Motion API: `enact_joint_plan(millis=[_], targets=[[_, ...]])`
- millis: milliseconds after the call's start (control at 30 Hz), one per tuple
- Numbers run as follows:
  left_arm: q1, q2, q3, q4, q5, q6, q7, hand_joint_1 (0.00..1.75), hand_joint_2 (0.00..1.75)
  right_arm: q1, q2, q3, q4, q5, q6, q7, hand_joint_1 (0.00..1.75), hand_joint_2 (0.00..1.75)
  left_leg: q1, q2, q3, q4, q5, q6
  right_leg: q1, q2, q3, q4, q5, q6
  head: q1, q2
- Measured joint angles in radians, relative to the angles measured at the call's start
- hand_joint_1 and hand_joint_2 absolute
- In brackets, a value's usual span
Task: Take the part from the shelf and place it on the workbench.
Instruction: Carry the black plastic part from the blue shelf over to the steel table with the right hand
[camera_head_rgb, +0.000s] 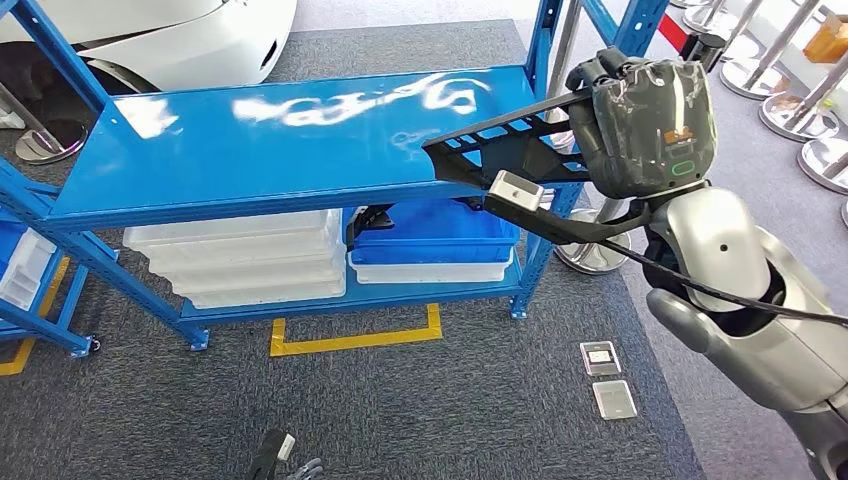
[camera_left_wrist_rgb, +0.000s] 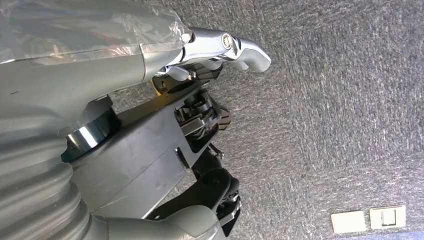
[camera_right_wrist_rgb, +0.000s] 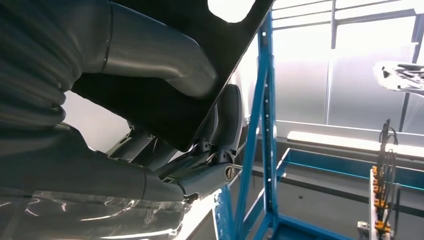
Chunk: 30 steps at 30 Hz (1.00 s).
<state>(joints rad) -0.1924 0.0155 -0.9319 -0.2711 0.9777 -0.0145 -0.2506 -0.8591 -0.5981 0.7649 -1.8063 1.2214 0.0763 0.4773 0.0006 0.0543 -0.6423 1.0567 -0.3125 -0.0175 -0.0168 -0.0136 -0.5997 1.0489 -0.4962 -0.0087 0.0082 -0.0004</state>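
The silver right arm (camera_head_rgb: 740, 290) sits closest to the head camera, rising to the right hand (camera_head_rgb: 640, 120) in its dark ribbed cover. That hand is clamped on the long flat black plastic part with slotted openings (camera_head_rgb: 510, 150): in the right wrist view the thick grey thumb (camera_right_wrist_rgb: 150, 55) lies across one face of the black panel (camera_right_wrist_rgb: 190, 100) and the darker fingers (camera_right_wrist_rgb: 227, 122) close against the other.

The part's long axis runs away from the hand, out over the near right corner of the glossy blue metal shelf top (camera_head_rgb: 250, 140), with its far end above or on that surface; whether it touches I cannot tell. A small grey rectangular block (camera_head_rgb: 515, 190) on a bracket fixed to the right wrist hangs just below the hand, past the shelf's front edge.

The left hand (camera_left_wrist_rgb: 210, 165) hangs low over the grey carpet (camera_left_wrist_rgb: 325, 100), well apart from the part; its fingers look open with nothing in them. The right hand is clearly the one doing the carrying.

I judge the part is in hand but not clear of the shelf: the coming move should draw it back along its own length, then turn toward the workbench.
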Motion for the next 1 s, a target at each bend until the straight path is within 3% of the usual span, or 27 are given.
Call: enact_joint_plan(millis=[67,133,200,233,267,367,400,433,533,600,667,733,767,800,867,900,1000], targets=[[0.0,0.0,0.002,0.0,0.0,0.0,0.0,0.0,1.75,-0.001,0.0,0.0,0.0,0.0,0.0,0.0,1.75,1.75,0.003,-0.016,-0.013,0.032,-0.031,-0.013,-0.003,0.006,-0.007,-0.005,0.013,-0.015,-0.005,0.0],[0.002,0.0,0.002,0.0,0.0,0.0,0.0,0.0,1.75,-0.001,0.0,0.0,0.0,-0.001,0.0,0.0,1.75,1.75,0.005,-0.039,-0.049,0.138,-0.11,-0.023,-0.005,0.013,-0.019,-0.008,0.026,-0.025,-0.014,0.0],[0.002,0.0,0.002,0.0,0.001,0.0,0.0,0.0,1.75,0.001,0.0,0.001,0.0,-0.002,0.0,0.001,1.75,1.75,0.008,-0.045,-0.084,0.255,-0.173,-0.026,-0.004,0.024,-0.034,-0.007,0.037,-0.028,-0.021,0.0],[0.003,0.0,0.002,0.0,0.002,-0.001,0.0,0.0,1.75,0.001,0.0,0.001,0.0,-0.003,0.0,0.001,1.75,1.75,0.008,-0.046,-0.083,0.275,-0.179,-0.026,-0.004,0.03,-0.041,-0.007,0.043,-0.027,-0.024,0.0],[0.003,0.0,0.002,0.0,0.002,-0.001,0.0,0.0,1.75,0.002,0.0,0.001,0.0,-0.003,0.0,0.001,1.75,1.75,0.009,-0.047,-0.061,0.255,-0.167,-0.024,-0.004,0.038,-0.047,-0.007,0.049,-0.025,-0.026,0.0],[0.002,0.0,0.003,0.0,0.005,-0.001,0.0,0.0,1.75,0.001,0.0,0.001,0.0,-0.004,0.0,0.002,1.75,1.75,0.01,-0.078,0.062,0.056,-0.096,-0.011,-0.005,0.059,-0.059,-0.006,0.063,-0.012,-0.036,0.0],[0.002,0.0,0.003,0.0,0.006,-0.001,0.0,0.0,1.75,0.001,0.0,0.001,0.0,-0.004,0.0,0.002,1.75,1.75,0.009,-0.089,0.086,0.01,-0.084,-0.007,-0.006,0.064,-0.062,-0.006,0.068,-0.006,-0.037,0.0],[0.002,0.0,0.003,0.0,0.006,-0.001,0.0,0.0,1.75,0.001,0.0,0.001,0.0,-0.005,0.0,0.003,1.75,1.75,0.007,-0.096,0.095,-0.012,-0.08,-0.004,-0.007,0.068,-0.065,-0.007,0.073,0.001,-0.038,0.0],[0.001,0.0,0.003,0.0,0.007,-0.001,0.0,0.0,1.75,0.001,0.0,0.0,0.0,-0.006,0.0,0.004,1.75,1.75,0.006,-0.078,0.09,-0.023,-0.062,0.01,-0.009,0.072,-0.072,-0.008,0.08,0.021,-0.035,0.0],[0.0,-0.001,0.004,0.0,0.007,-0.001,0.0,0.0,1.75,0.0,0.0,0.0,0.0,-0.008,0.0,0.005,1.75,1.75,0.009,-0.063,0.083,-0.034,-0.045,0.023,-0.008,0.048,-0.096,0.044,0.035,0.027,-0.026,0.0],[0.002,-0.001,0.004,0.0,0.007,-0.001,0.0,0.0,1.75,0.001,-0.001,0.0,0.0,-0.009,0.0,0.005,1.75,1.75,0.007,-0.048,0.067,-0.035,-0.034,0.03,-0.008,0.026,-0.144,0.171,-0.043,0.033,-0.011,0.0],[0.004,-0.001,0.004,0.0,0.007,-0.001,0.0,0.0,1.75,0.005,-0.001,0.0,0.0,-0.009,0.0,0.005,1.75,1.75,0.005,-0.033,0.051,-0.031,-0.026,0.029,-0.008,0.022,-0.168,0.262,-0.082,0.037,-0.001,0.0],[0.005,-0.001,0.004,0.0,0.007,-0.001,0.0,0.0,1.75,0.005,-0.001,0.0,0.0,-0.009,0.0,0.005,1.75,1.75,0.005,-0.026,0.045,-0.028,-0.024,0.029,-0.008,0.02,-0.152,0.254,-0.074,0.038,0.004,0.0],[0.005,-0.001,0.004,0.0,0.007,-0.001,0.0,0.0,1.75,0.006,-0.001,0.0,0.0,-0.009,0.0,0.005,1.75,1.75,0.005,-0.02,0.04,-0.024,-0.023,0.028,-0.008,0.015,-0.116,0.206,-0.052,0.037,0.008,0.0],[0.004,-0.001,0.004,0.0,0.007,-0.001,0.0,0.0,1.75,0.005,-0.001,0.0,0.0,-0.009,0.0,0.005,1.75,1.75,0.003,-0.008,0.033,-0.014,-0.024,0.022,-0.003,-0.009,-0.032,0.067,-0.012,0.03,0.016,0.0],[0.004,-0.001,0.004,0.0,0.007,-0.001,0.0,0.0,1.75,0.004,-0.001,0.0,0.0,-0.009,0.0,0.005,1.75,1.75,0.001,-0.004,0.03,-0.01,-0.023,0.018,0.0,-0.017,-0.007,0.021,-0.002,0.023,0.019,0.0],[0.004,-0.001,0.004,0.0,0.007,-0.001,-0.002,0.0,1.75,0.004,-0.001,0.0,0.0,-0.01,0.0,0.007,1.75,1.75,-0.002,0.008,0.027,-0.008,-0.018,0.005,0.006,-0.009,-0.001,-0.006,0.007,0.002,0.017,0.0]])
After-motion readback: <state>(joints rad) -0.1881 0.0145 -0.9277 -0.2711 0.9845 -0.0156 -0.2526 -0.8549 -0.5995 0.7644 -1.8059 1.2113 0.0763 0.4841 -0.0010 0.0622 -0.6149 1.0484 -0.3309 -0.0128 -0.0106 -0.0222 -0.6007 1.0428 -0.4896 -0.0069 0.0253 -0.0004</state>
